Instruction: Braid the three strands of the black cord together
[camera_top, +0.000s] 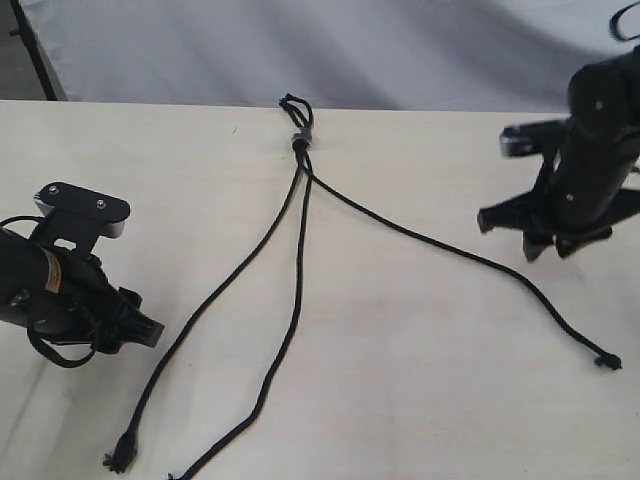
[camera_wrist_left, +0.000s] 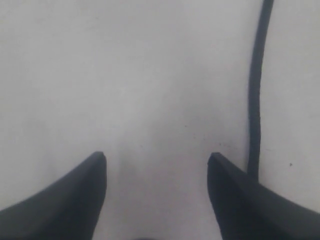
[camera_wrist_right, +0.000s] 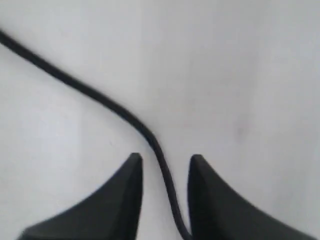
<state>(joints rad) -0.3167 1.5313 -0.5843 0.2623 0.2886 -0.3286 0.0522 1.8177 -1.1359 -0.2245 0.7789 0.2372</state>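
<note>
Frayed tip of the left strand lies at the near edge of the surface, with the middle strand running off that edge just to its right. Both rise to the far centre, where the black cord gathers at a small knot topped by a short loop. From that knot the right strand sweeps out to the near right and finishes in a knotted end close to the right edge.

Progress: the three strands fan out separately from the knot. Below it I see no strand laid over another, though the left and middle ones run so close together just under the knot that I cannot rule out contact there. I judge the braid not begun, with every crossing left to make.

Pincers: my left pincer, at the near left, stands wide apart and empty; one strand passes just beside one finger, outside the gap. My right pincer, at the right, has its fingers parted and empty, raised above a strand lying on the surface. Bare surface shows on either side of that strand at the tips, so I read it as hovering above, not straddling or clamping.

Writing: none legible. A tan patch on my left arm carries no lettering I can make out.
</note>
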